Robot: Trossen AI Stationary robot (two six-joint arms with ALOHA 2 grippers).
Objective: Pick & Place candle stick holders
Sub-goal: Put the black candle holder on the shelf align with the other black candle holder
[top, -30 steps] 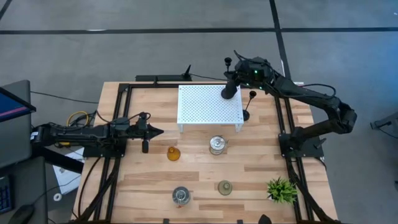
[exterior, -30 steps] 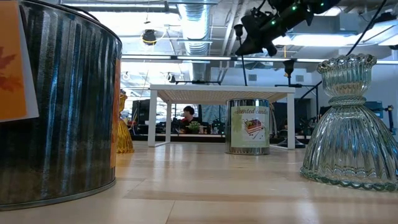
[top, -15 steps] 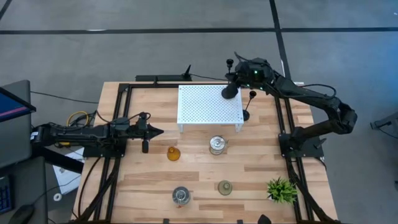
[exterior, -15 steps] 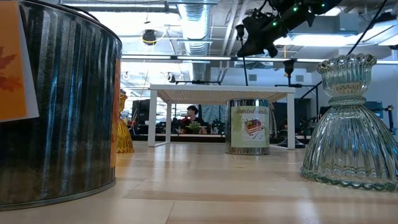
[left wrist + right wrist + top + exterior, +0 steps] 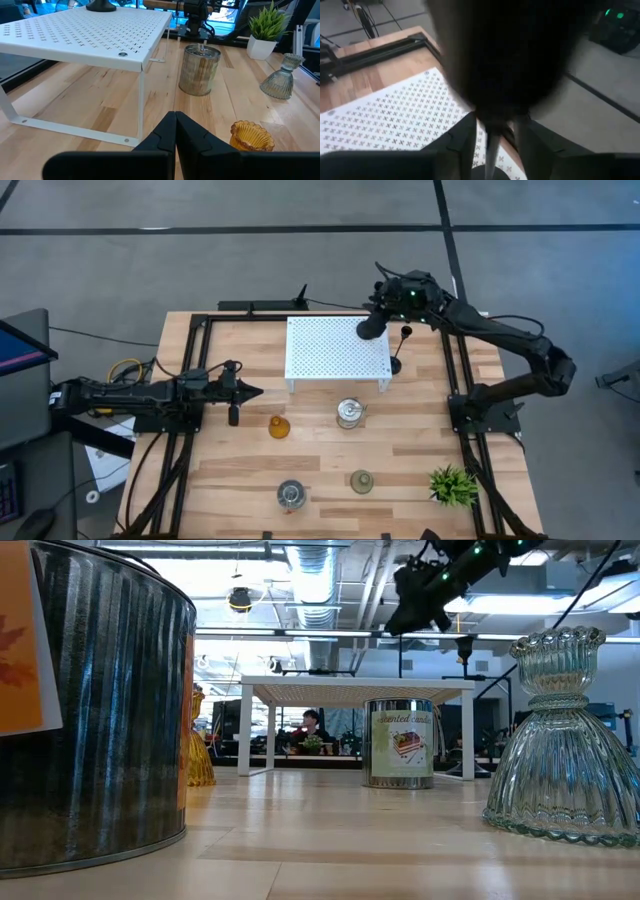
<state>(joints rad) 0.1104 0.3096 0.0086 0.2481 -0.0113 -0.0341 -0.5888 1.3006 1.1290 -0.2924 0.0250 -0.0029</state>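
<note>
Black holder [image 5: 371, 327] on white shelf, between right claw's open fingers

Robotics lab or workshop, open-plan. Wooden table [image 5: 320, 470] edged with black rails [image 5: 190, 380], standing on grey floor [image 5: 200, 240] marked with dark tape lines. Exposed ducts [image 5: 310, 570] and strip lights overhead. Person [image 5: 308, 730] seated at desk far behind. Monitor [image 5: 15, 350] and yellow cables [image 5: 125, 367] beside left arm's base.
</note>
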